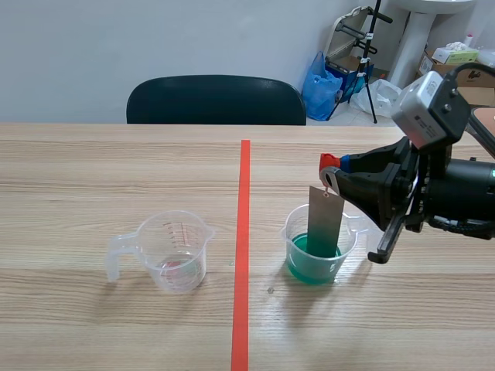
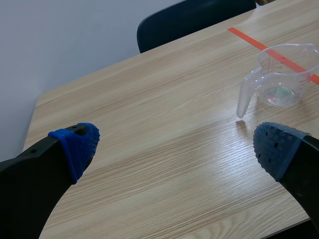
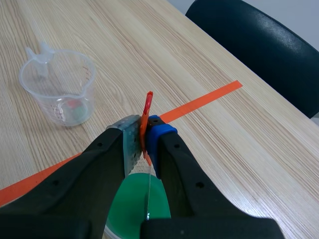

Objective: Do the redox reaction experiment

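Note:
My right gripper is shut on a red clip from which a grey metal strip hangs. The strip's lower end dips into green liquid in a clear plastic beaker right of the orange-red line. A second clear beaker, with a handle and almost empty, stands left of the line. My left gripper is open over bare table, well short of that beaker; it does not show in the scene view.
A dark chair stands at the table's far edge. The wooden table stretches wide around both beakers. Bags and boxes lie on the floor beyond the far right corner.

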